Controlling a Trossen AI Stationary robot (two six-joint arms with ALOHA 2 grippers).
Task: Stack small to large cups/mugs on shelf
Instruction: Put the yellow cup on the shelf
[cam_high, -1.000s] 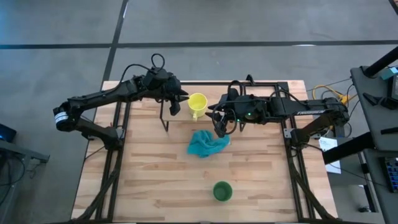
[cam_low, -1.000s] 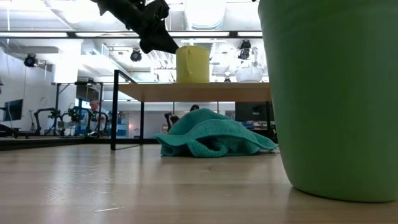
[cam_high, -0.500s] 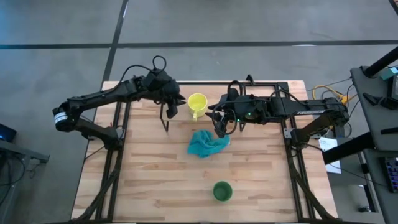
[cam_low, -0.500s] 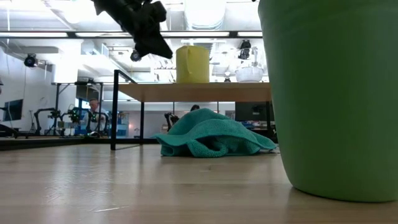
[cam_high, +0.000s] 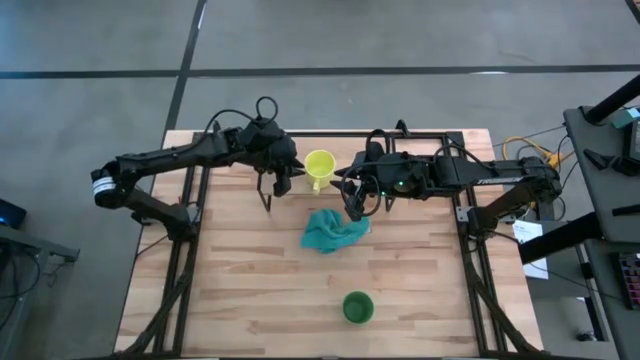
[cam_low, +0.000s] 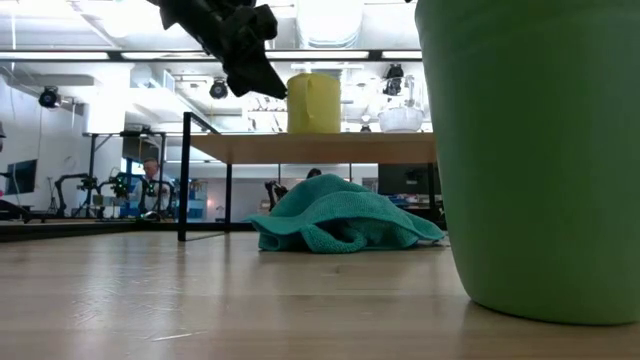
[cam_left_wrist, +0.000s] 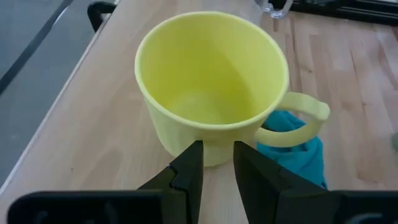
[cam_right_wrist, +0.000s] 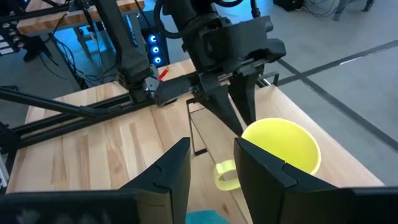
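Note:
The yellow mug (cam_high: 319, 165) stands upright on the shelf (cam_low: 320, 148), its handle (cam_left_wrist: 303, 121) toward the near edge. The small glass cup (cam_low: 400, 118) stands on the same plank to its right. The green cup (cam_high: 358, 307) stands on the table near its near edge and fills the low view (cam_low: 530, 150). My left gripper (cam_left_wrist: 217, 152) is at the mug's left side, open by a narrow gap, with its tips level with the mug's wall a little above mid-height. My right gripper (cam_right_wrist: 211, 155) waits open to the right of the mug, above the shelf. My left gripper comes at the yellow mug level from the table's left, and its fingertips (cam_left_wrist: 196, 149) stand at the mug's outer wall (cam_left_wrist: 214, 152), about a quarter turn from the handle. I cannot tell whether they touch it. The mug stands upright on the shelf.
A crumpled teal cloth (cam_high: 332, 230) lies on the table just in front of the shelf, partly under its near edge. The shelf's thin black legs (cam_low: 186, 175) stand at its left end. Bare wood runs between the cloth and the green cup.
My left gripper drew back from the yellow mug toward the table's left, then came back right and a little toward the near edge, ending close against the mug's left side. My right arm kept still.

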